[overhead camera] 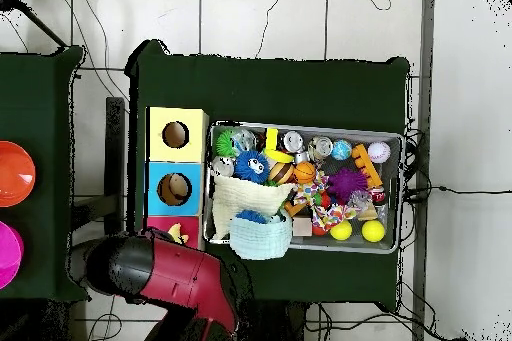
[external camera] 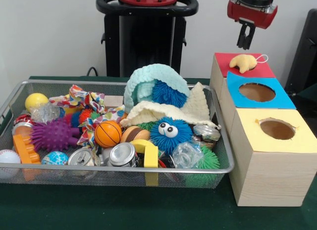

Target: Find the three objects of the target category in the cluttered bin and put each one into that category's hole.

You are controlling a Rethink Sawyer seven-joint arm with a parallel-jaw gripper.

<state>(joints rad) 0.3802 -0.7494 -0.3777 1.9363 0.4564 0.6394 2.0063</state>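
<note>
Pincer (external camera: 245, 42) hangs just above the red-topped wooden box (external camera: 221, 64) at the far end of the box row; nothing is held. Its fingers are closed.

A small yellow plush toy (external camera: 243, 62) lies on the red top, apparently over the hole, not dropped through. Risk: toy gets counted as delivered while it is bridging the opening; its white loop could also snag on the hole rim. A push down may be needed.

Remaining targets are judged to be buried in the wire mesh bin (external camera: 148, 169). The cream knitted cloth (external camera: 163, 111) and mint fuzzy cloth (external camera: 148, 79) hide much; a grab there could drag cloth or spiky balls out with it.
</note>
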